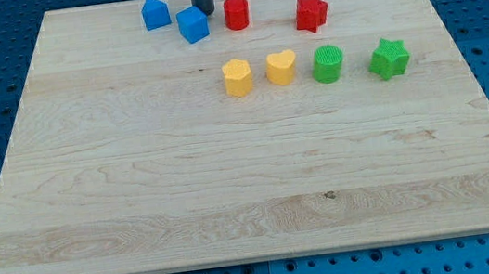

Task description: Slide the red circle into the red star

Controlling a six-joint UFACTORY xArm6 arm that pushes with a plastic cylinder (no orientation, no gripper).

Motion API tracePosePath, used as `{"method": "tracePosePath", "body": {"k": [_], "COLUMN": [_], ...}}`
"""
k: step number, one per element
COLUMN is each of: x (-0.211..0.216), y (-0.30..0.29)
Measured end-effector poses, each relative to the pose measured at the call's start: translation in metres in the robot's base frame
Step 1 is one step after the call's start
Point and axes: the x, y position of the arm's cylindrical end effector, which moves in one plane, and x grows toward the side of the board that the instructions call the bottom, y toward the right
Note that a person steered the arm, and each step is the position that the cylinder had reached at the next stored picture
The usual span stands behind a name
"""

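Observation:
The red circle (237, 12) stands near the view's top, left of the red star (311, 13), with a gap of bare board between them. My tip (204, 11) comes down from the view's top edge. It sits between the blue cube (193, 24) and the red circle, close to the circle's left side. I cannot tell whether it touches either one.
A blue triangular block (154, 12) lies left of the blue cube. Below them runs a row: a yellow hexagon (237, 77), a yellow heart (281, 67), a green circle (328, 63) and a green star (389, 58). The wooden board (232, 185) ends just above the tip.

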Motion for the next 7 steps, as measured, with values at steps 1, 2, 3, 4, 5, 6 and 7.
{"method": "tracePosePath", "body": {"k": [1,2,3,4,5,6,7], "x": [0.004,0.017,0.03,0.033,0.04,0.059,0.059], "y": [0.016,0.05,0.09,0.112,0.085,0.045,0.031]}}
